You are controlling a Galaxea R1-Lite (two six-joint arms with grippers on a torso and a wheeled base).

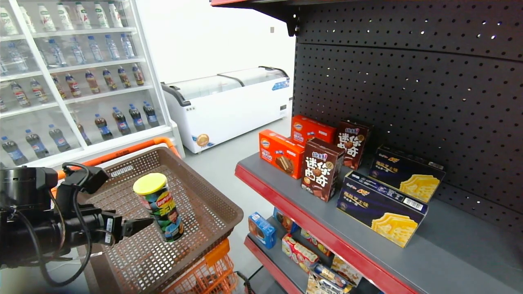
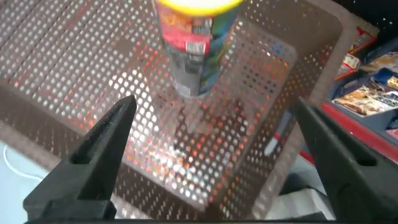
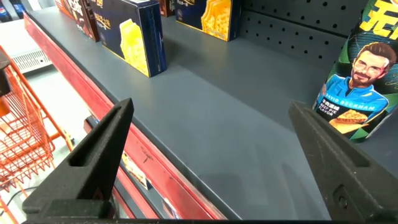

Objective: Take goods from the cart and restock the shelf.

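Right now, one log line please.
left hand open before yellow-lidded chip can in brown mesh basket | right hand open at grey shelf

Left arm (image 1: 36,234) black, with looped cables (image 1: 74,164) and white label (image 1: 109,224); left pincer (image 2: 212,104) and right pincer (image 3: 210,106) black wedges.

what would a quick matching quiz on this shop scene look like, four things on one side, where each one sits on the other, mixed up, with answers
Things
1. yellow-lidded can
2. orange boxes
3. dark blue boxes
4. small blue box

Places
A. on the lower shelf
B. upright in the brown basket
C. at the left end of the grey shelf
D. on the grey shelf, right of the brown boxes

Pairs: 1-B, 2-C, 3-D, 4-A
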